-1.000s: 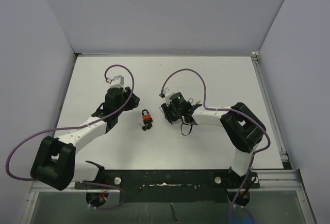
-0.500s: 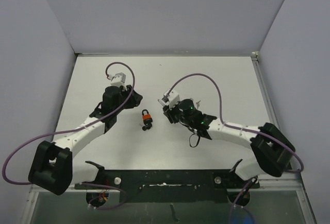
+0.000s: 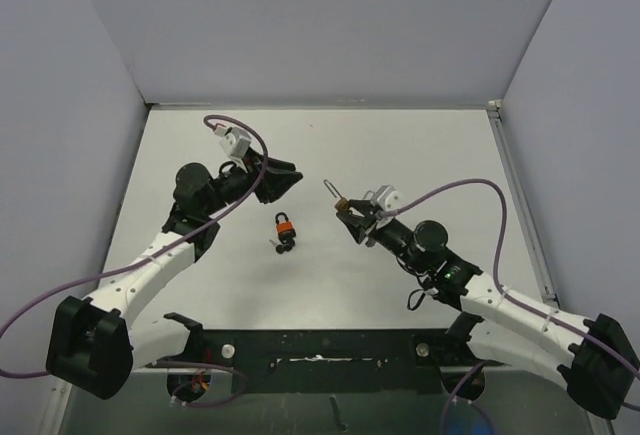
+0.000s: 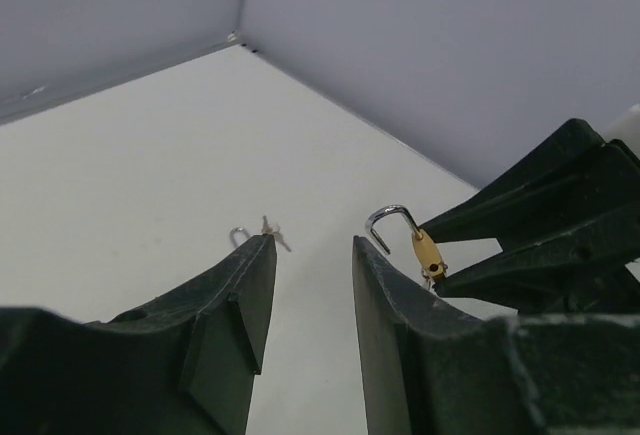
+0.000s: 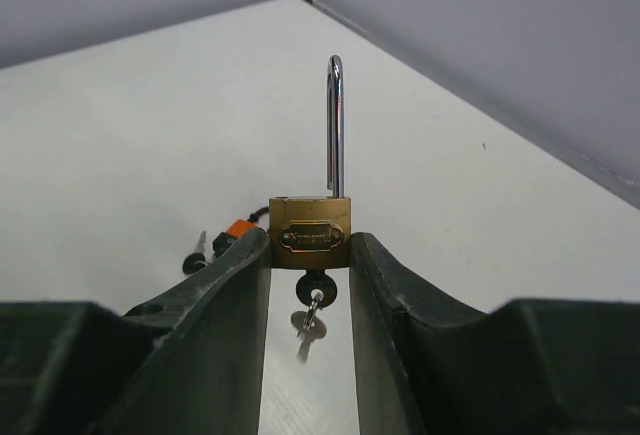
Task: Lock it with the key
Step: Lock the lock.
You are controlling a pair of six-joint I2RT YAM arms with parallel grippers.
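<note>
My right gripper [image 3: 350,211] is shut on a brass padlock [image 5: 310,233] and holds it above the table, also seen in the top view [image 3: 341,202]. Its silver shackle [image 5: 335,125] stands open. A dark-headed key [image 5: 317,289] sits in the keyhole underneath, and a second key [image 5: 308,325] hangs from it. My left gripper [image 3: 287,177] is open and empty, raised to the left of the padlock. In the left wrist view the padlock [image 4: 428,252] shows just past the right finger [image 4: 400,295] of my left gripper [image 4: 312,247].
An orange padlock [image 3: 285,224] with small dark keys [image 3: 283,245] lies on the white table [image 3: 420,145] between the arms; it also shows in the right wrist view [image 5: 240,227]. Grey walls close the table at the back and sides.
My right arm has lifted the brass padlock off the table and drawn back to the right. My left gripper has risen and swung right, toward the padlock.
</note>
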